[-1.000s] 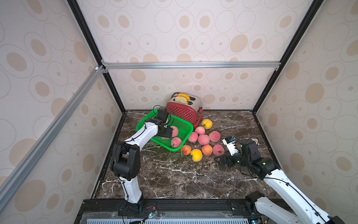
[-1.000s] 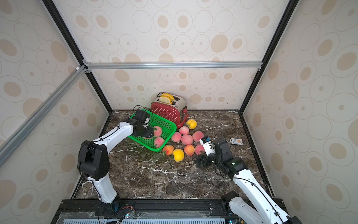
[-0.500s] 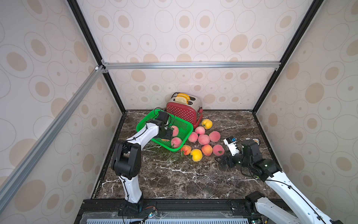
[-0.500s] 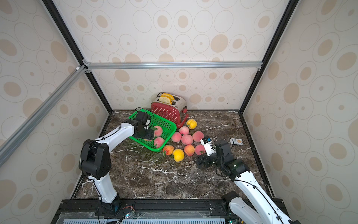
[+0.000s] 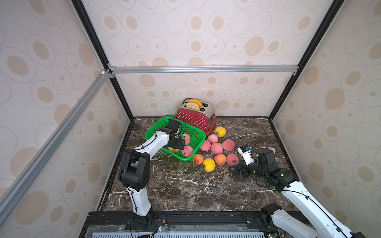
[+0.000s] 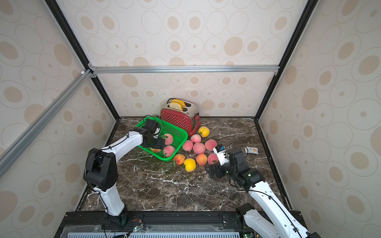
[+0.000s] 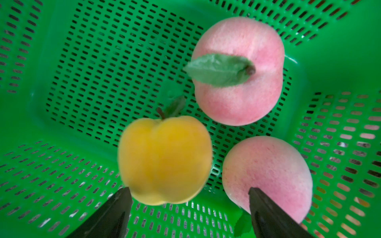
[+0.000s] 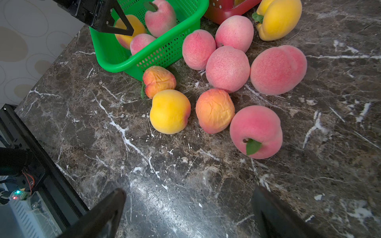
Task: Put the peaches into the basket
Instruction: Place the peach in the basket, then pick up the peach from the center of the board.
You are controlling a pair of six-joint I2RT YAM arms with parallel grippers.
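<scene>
The green basket (image 5: 148, 135) sits tilted at the back left, against the toaster. Inside lie two pink peaches (image 7: 239, 72) (image 7: 266, 175) and a yellow one (image 7: 165, 160), blurred. My left gripper (image 7: 188, 190) hangs over the basket's near end, open, with the yellow peach just beyond its fingertips and free of them. Several more peaches (image 5: 216, 148) lie on the marble right of the basket, pink, orange and yellow. My right gripper (image 8: 188, 191) is open and empty above bare marble, in front of the nearest pink peach (image 8: 255, 131).
A red dotted toaster (image 5: 193, 121) with bread slices stands at the back behind the basket. A small packet (image 6: 251, 150) lies near the right wall. Patterned walls close in the left, back and right; a black rail (image 5: 185, 216) runs along the front.
My left gripper has opened over the basket and let the yellow peach go into it. The right arm has barely moved.
</scene>
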